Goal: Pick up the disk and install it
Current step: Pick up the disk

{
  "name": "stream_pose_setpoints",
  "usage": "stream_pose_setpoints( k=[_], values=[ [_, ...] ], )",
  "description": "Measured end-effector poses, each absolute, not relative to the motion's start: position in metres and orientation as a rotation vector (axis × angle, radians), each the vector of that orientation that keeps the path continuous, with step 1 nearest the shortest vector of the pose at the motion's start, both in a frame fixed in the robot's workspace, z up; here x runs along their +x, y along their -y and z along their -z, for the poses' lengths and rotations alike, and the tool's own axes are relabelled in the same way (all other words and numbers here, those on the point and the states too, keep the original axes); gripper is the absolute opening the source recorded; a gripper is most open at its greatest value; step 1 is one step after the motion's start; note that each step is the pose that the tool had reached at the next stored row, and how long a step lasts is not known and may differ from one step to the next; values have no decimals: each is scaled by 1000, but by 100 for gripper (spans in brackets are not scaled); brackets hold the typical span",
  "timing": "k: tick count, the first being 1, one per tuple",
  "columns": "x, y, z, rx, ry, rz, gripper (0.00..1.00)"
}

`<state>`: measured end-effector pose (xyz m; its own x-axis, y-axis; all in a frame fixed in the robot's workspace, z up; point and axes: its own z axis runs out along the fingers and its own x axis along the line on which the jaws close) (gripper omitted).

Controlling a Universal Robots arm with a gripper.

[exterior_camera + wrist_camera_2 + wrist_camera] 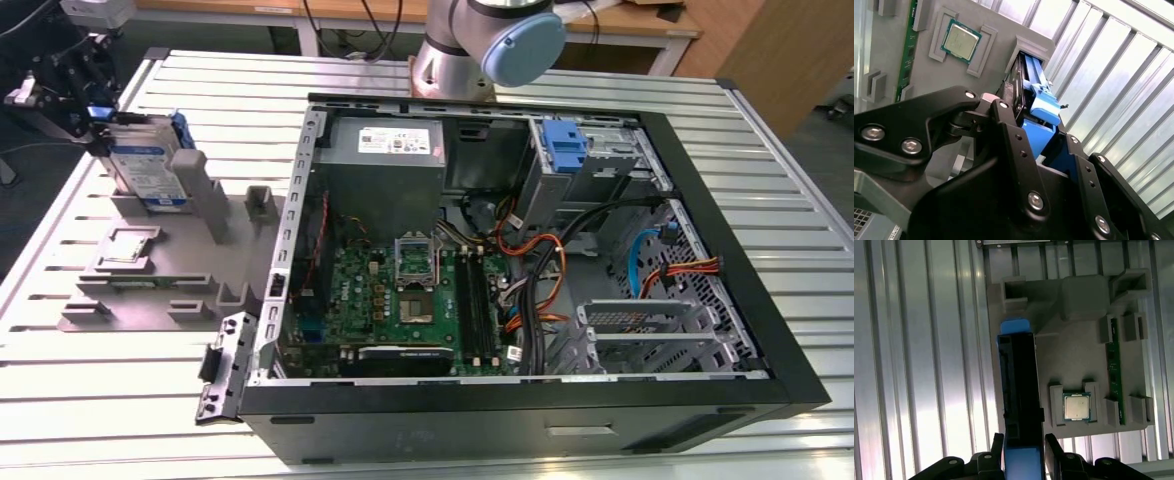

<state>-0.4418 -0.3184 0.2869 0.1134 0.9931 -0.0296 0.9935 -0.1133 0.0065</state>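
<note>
The disk (144,165) stands on edge in a slot of the grey holder plate (200,295) on the exterior view's left, its white-and-blue label facing out and a blue rail along its far edge. My gripper (91,112) is at the disk's far upper end. In the first wrist view the disk (1021,385) appears edge-on, dark with blue ends, and my gripper (1024,442) has one finger pressed against each side of its near blue end. The second wrist view has the fingers (1006,125) astride the blue rail (1041,102). The disk still sits in its slot.
The open computer case (787,330) lies on the slatted metal table, with a power supply (387,150), motherboard (400,290) and an upright blue bracket (567,145) in the drive bay. A processor chip (1076,406) and memory stick (1114,370) rest on the holder. The arm's base (467,50) stands behind the case.
</note>
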Motion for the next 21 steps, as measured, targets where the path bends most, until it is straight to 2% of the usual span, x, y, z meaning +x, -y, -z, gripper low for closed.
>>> stream_pose_setpoints(
  k=[13,15,16,21],
  values=[
    [-444,318,-287,2329,-2070,21,45],
    [-444,318,-287,2329,-2070,20,44],
    [-444,318,-287,2329,-2070,20,38],
    [-444,318,-287,2329,-2070,20,38]
  ],
)
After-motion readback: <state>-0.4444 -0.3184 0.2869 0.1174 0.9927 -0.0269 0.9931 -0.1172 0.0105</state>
